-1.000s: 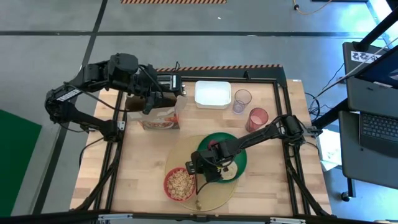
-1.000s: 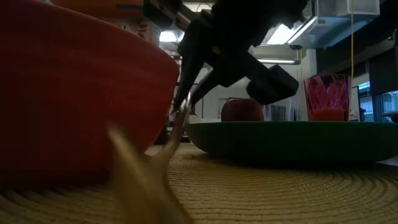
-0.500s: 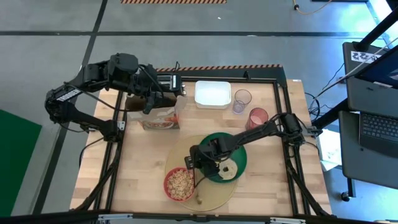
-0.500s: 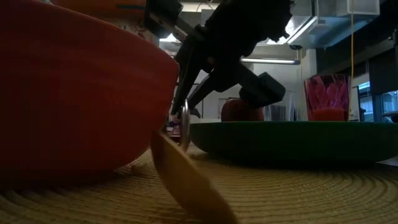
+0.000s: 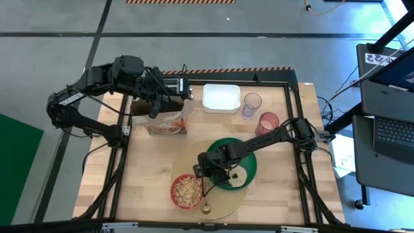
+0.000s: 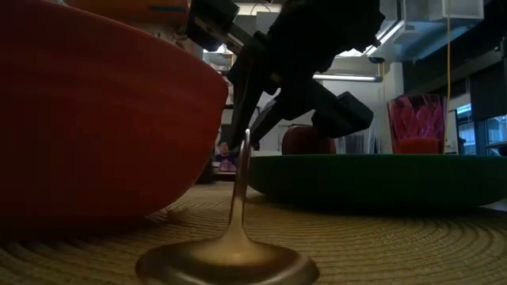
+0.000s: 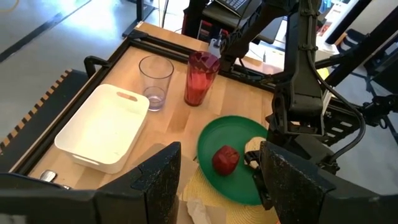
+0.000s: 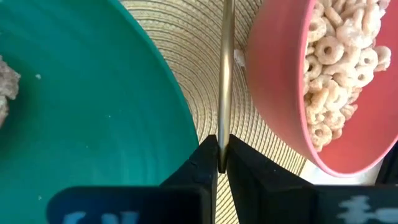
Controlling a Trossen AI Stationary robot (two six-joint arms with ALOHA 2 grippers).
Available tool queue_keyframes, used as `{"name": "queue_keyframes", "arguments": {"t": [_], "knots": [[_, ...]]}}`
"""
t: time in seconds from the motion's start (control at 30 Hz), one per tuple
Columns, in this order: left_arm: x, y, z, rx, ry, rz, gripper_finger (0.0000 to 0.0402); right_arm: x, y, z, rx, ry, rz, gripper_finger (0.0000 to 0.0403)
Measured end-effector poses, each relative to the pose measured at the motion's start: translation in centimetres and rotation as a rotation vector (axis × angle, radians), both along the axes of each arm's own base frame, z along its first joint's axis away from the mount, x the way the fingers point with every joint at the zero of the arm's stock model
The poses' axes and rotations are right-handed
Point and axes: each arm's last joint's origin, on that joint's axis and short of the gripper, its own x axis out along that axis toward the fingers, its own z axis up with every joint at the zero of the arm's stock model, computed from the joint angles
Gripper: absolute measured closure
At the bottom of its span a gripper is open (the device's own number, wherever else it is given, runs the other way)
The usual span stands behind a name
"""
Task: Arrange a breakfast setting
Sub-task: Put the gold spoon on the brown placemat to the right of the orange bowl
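Note:
A tan mat (image 5: 186,159) holds a green plate (image 5: 247,159) with a bagel (image 5: 237,177) and a red apple (image 7: 225,158), and a red bowl (image 5: 187,191) of cereal (image 8: 329,93). My right gripper (image 5: 206,173) stands between plate and bowl, shut on a gold spoon (image 5: 206,200). The pink cup (image 5: 267,122) stands on the table right of the mat. My left gripper (image 5: 158,107) is open at the far left, above a cereal box (image 5: 167,124). My right gripper pinches the spoon's handle (image 8: 222,138) between its two fingers, close to the handle's free end. The fingers slant down from above and lie roughly along the handle. The handle slopes down toward the near edge, and the spoon's bowl (image 6: 226,265) lies on the mat.
A white tray (image 5: 221,98) and a clear glass (image 5: 251,103) stand at the far edge. The spoon handle runs in the narrow gap between the plate rim (image 8: 180,106) and the bowl wall (image 8: 273,93). Bare wood lies at the near left and near right.
My right gripper has barely moved and still stands between plate and bowl. The spoon has swung round in its hold: its bowl, earlier raised and tilted, now lies flat on the mat.

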Motion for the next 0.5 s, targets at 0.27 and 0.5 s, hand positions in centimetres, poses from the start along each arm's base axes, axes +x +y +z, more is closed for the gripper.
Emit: {"name": "queue_keyframes", "arguments": {"t": [0.27, 0.5], "knots": [[0.0, 0.0, 0.0, 0.001, 0.0, 0.001, 0.0189, 0.0, 0.05, 0.03, 0.036, 0.017, -0.027, 0.0352], [0.0, 0.0, 0.0, 0.001, 0.0, 0.001, 0.0189, 0.1, -0.38, 0.02, 0.025, 0.025, -0.095, 0.0307]]}}
